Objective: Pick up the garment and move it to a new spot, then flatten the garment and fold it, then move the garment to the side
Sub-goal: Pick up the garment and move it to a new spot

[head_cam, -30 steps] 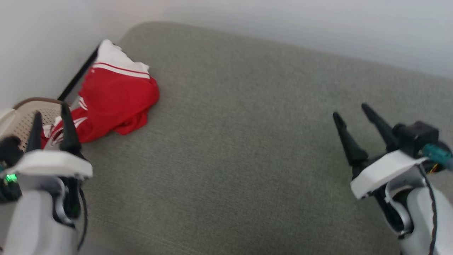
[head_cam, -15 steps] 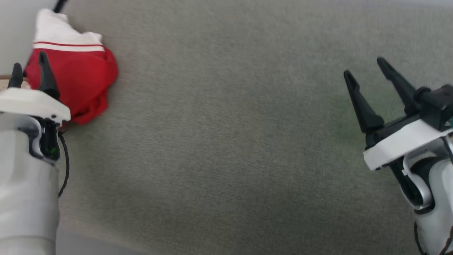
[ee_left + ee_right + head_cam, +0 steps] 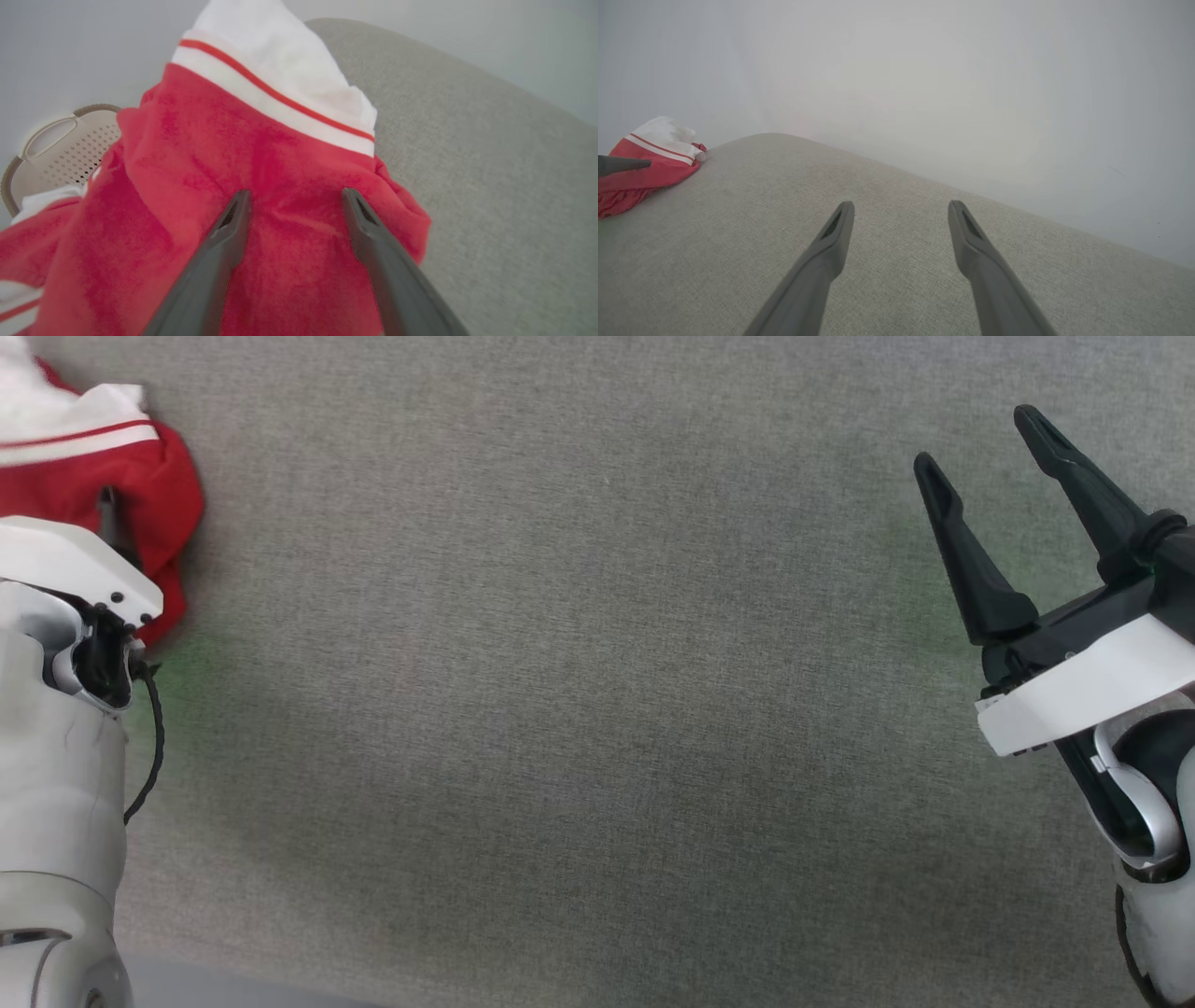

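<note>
The grey woven cushion (image 3: 579, 691) met a pale wall (image 3: 924, 70); the garment (image 3: 280, 154) lay bunched at its corner (by a perforated basket (image 3: 56, 154)). Left gripper (image 3: 295, 193) and right gripper (image 3: 974, 439) both gaped, empty.

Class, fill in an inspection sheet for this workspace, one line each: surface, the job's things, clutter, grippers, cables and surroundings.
Surface: grey fabric cushion, mostly bare.
Job's things: garment, red with a white, red-striped sleeve, crumpled in a heap on the robot's left side of the cushion; not flattened or folded.
Clutter: beige perforated basket beside the garment, partly covered by it.
Grippers: left gripper open, fingers over the red cloth, contact unclear; right gripper open above bare cushion, holding nothing.
Cables: black cable looping at the left wrist.
Surroundings: pale wall behind the cushion.
</note>
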Controlling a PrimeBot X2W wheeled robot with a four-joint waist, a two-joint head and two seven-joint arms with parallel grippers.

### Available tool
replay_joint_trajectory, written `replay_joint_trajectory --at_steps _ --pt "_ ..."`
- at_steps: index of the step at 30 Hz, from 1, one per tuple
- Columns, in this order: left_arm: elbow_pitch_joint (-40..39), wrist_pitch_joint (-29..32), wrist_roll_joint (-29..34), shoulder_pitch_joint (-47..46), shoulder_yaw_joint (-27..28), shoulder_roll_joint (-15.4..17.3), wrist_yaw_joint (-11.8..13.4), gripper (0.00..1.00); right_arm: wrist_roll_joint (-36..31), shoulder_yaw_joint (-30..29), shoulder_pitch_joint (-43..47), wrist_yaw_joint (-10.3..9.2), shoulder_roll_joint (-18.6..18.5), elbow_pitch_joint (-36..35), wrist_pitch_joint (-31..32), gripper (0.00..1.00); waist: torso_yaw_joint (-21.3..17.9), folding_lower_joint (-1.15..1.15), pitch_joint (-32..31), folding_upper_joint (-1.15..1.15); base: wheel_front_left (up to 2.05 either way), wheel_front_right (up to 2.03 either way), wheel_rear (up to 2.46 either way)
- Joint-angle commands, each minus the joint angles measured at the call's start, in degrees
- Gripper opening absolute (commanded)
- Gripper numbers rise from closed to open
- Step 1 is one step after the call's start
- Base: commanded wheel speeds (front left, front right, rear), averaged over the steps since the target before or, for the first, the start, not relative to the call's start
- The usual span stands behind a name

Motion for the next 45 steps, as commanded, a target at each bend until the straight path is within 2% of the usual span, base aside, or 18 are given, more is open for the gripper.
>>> replay_joint_trajectory --at_steps 1,6,13,14,16,18,26,35,45 --pt "0.68 1.62 -0.35 -0.82 -0.24 0.31 0.75 1.00 -0.10 0.04 -0.39 -0.02 -0.22 -0.78 0.55 1.00 -0.26 0.00 0.43 0.00 0.00 0.00 0.00" --pt "1.68 6.92 -0.42 -0.84 -0.81 0.15 2.11 1.00 0.04 0.20 -0.20 -0.02 -0.62 -2.14 1.90 1.00 -0.45 0.00 0.92 0.00 0.00 0.00 0.00" --pt "2.50 14.54 -1.07 1.06 -1.36 -1.06 2.48 1.00 0.11 0.15 -0.40 -0.02 -0.68 -3.79 3.46 1.00 -0.70 0.00 1.42 0.00 0.00 0.00 0.00" --pt "2.64 15.79 -1.34 1.38 -1.31 -1.21 2.31 0.76 -0.01 0.24 -0.48 -0.02 -0.71 -3.95 3.46 1.00 -0.75 0.00 1.43 0.00 0.00 0.00 0.00" --pt "2.75 16.97 -1.36 1.62 -1.55 -1.15 2.50 0.00 -0.01 0.29 -0.56 -0.02 -0.53 -4.15 3.71 1.00 -0.88 0.00 1.40 0.00 0.00 0.00 0.00" --pt "2.76 17.15 -1.32 1.63 -1.78 -0.94 2.29 0.00 -0.03 0.23 -0.68 -0.02 -0.46 -4.24 3.78 1.00 -0.96 0.00 1.36 0.00 0.00 0.00 0.00" --pt "1.88 11.03 -1.06 -1.58 -1.98 2.55 0.75 0.00 0.07 -0.90 0.04 -0.02 0.38 -2.73 2.29 1.00 -0.92 0.00 -0.52 0.00 0.00 0.00 0.00" --pt "0.24 3.63 1.49 -4.66 -4.64 5.84 -1.19 0.00 0.46 -2.07 2.12 -0.02 2.60 0.46 -1.16 1.00 -0.65 0.00 -5.57 0.00 0.00 0.00 0.00" --pt "-3.28 -1.99 4.11 -6.33 -8.11 7.71 -3.73 0.00 0.28 -4.60 5.31 -0.02 5.74 3.75 -5.66 1.00 -0.54 0.00 -12.07 0.00 0.00 0.00 0.00"
